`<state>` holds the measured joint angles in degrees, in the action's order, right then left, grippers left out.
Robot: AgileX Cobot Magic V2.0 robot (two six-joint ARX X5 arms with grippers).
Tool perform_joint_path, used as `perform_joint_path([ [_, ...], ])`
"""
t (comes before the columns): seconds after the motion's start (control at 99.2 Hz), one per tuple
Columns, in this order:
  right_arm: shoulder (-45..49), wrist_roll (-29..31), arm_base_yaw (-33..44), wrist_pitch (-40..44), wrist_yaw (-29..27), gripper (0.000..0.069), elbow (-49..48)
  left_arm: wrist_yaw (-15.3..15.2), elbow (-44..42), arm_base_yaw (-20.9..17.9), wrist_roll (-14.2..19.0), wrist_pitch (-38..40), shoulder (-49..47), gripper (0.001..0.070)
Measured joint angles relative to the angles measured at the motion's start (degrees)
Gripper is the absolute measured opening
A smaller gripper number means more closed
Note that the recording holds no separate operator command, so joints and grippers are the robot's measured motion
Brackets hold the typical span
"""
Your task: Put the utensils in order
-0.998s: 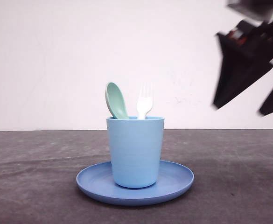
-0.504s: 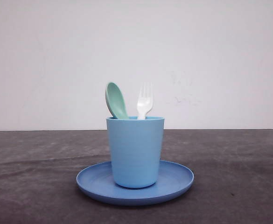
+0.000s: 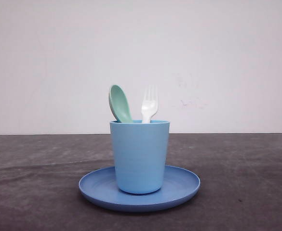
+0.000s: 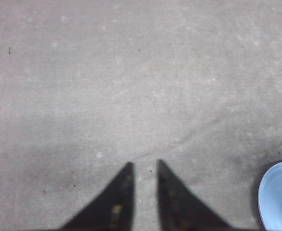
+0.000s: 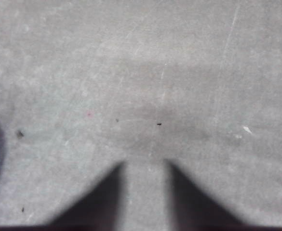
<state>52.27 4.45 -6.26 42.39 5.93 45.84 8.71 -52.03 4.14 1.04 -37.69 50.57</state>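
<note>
Cup [image 3: 140, 156] on plate [image 3: 181, 185] holds spoon [image 3: 119, 103] and fork [image 3: 149, 103], seemingly upright.

We see a plain white wall [image 3: 218, 57] behind a dark grey counter [image 3: 247, 163]. Faint smudges mark the wall right of centre. The counter's surface looks matte and speckled, with pale scratches and small dark flecks under soft, even light.
</note>
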Motion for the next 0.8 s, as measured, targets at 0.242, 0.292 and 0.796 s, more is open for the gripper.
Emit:
perform_joint_path([
  [0.242, 0.00, -0.15, 0.00, 0.07, 0.02, 0.0016, 0.00, 0.00, 0.00, 0.00, 0.02, -0.28, 0.00, 0.0018],
  [0.292, 0.00, -0.15, 0.00, 0.07, 0.02, 0.0015, 0.00, 0.00, 0.00, 0.00, 0.02, -0.28, 0.00, 0.0018],
  [0.796, 0.00, -0.15, 0.00, 0.07, 0.02, 0.0014, 0.00, -4.50, 1.90, 0.00, -1.92, 1.33, -2.36, 0.0017],
])
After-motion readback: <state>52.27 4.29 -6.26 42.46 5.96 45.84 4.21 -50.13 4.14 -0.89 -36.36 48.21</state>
